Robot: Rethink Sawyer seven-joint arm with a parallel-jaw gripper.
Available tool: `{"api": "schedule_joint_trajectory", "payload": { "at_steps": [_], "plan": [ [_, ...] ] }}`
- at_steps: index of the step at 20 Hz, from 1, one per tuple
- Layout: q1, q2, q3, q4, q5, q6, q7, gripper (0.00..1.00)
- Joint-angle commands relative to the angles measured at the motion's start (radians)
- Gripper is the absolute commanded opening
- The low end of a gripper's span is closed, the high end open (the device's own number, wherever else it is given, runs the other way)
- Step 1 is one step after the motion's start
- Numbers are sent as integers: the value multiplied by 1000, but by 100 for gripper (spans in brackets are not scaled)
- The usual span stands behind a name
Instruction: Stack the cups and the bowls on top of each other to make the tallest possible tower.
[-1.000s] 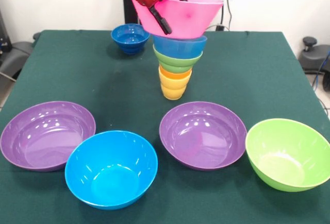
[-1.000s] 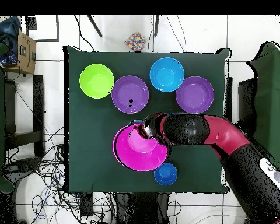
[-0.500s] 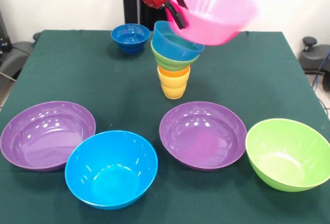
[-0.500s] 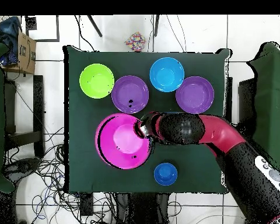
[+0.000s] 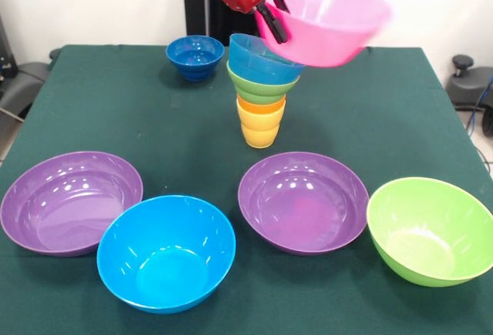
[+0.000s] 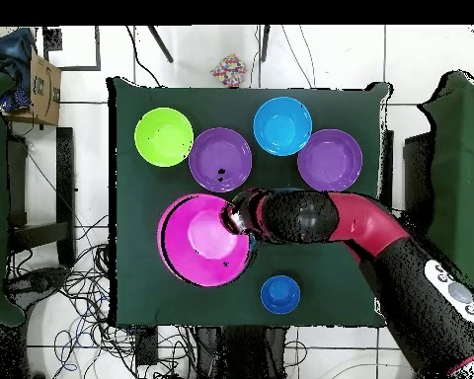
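- The pincer (image 5: 271,13) grips the rim of a large glossy pink plastic bowl (image 5: 327,19), held aloft beside the tower (image 5: 259,92) of nested cups and small bowls on the green tabletop (image 5: 115,112).
- Likely light, stiff and slippery; the rim looks the surest hold.

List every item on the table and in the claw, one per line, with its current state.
Claw: shut on the large pink plastic bowl's rim.
Large pink plastic bowl: lifted, tilted, beside the tower.
Tower: upright; its top light blue bowl tilted.
Small dark blue bowl: upright, alone.
Two large purple bowls: upright, empty.
Large blue bowl: upright, empty.
Large green bowl: upright, empty.
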Motion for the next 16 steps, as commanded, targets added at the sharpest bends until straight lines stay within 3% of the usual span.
{"api": "schedule_joint_trajectory", "payload": {
  "at_steps": [1,16],
  "plan": [
    [41,14,-4,-1,12,-32,91,0],
    [46,35,-14,-81,9,39,40,0]
  ]
}}
